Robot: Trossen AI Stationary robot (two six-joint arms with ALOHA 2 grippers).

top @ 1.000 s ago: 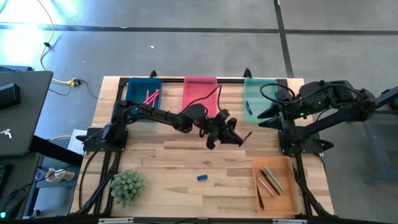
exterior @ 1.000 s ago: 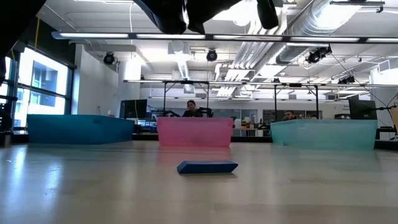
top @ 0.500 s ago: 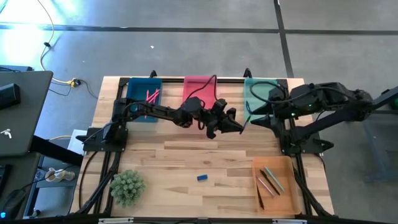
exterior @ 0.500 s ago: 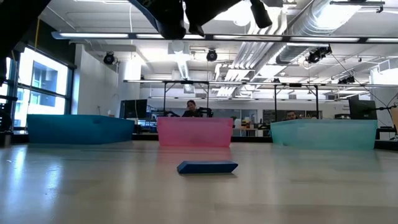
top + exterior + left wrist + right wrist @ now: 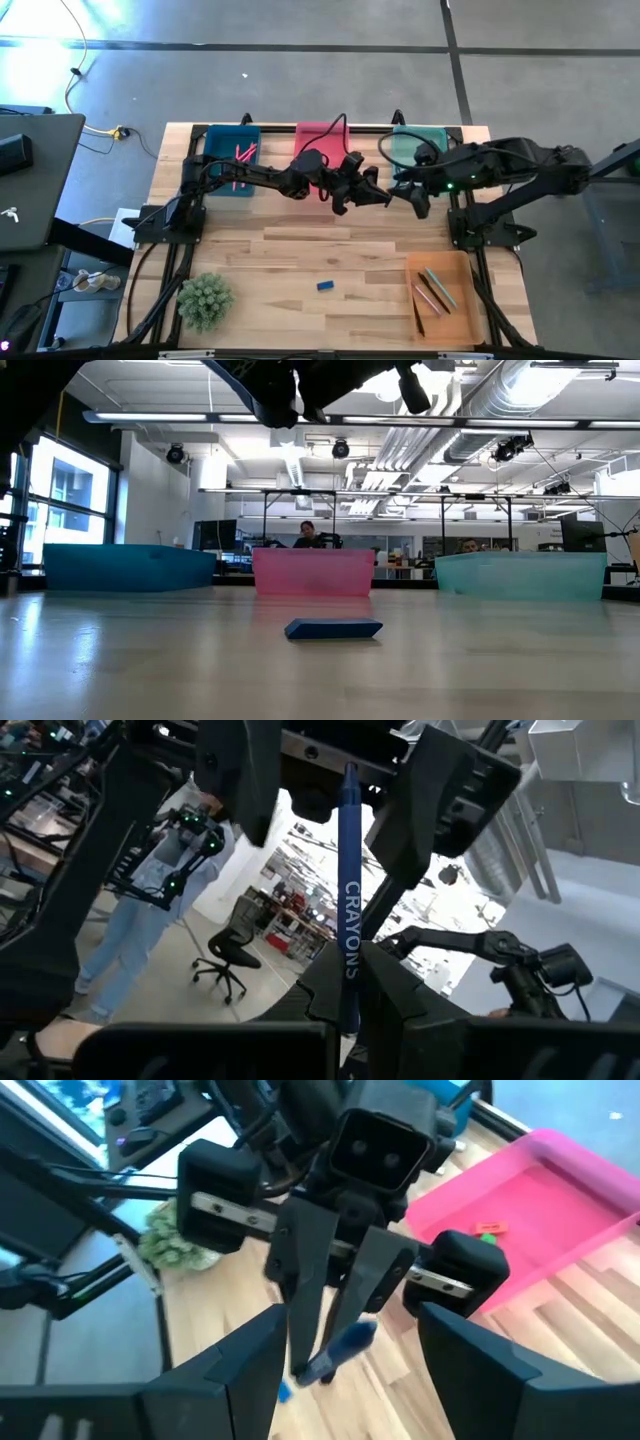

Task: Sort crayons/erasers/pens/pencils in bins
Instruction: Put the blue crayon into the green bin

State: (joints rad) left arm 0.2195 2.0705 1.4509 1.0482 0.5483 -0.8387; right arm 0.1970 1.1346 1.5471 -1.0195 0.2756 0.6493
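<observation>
The left hand [image 5: 385, 197], clamped on a blue crayon [image 5: 347, 910], points it lengthwise into the part-open, empty right hand [image 5: 405, 196] just opposite.

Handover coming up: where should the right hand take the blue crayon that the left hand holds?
Probably the free half of the blue crayon, beyond the left hand, which is shut on its other end. Come end-on with the right hand: the shaft points between its open fingers, so they can close across it.
</observation>
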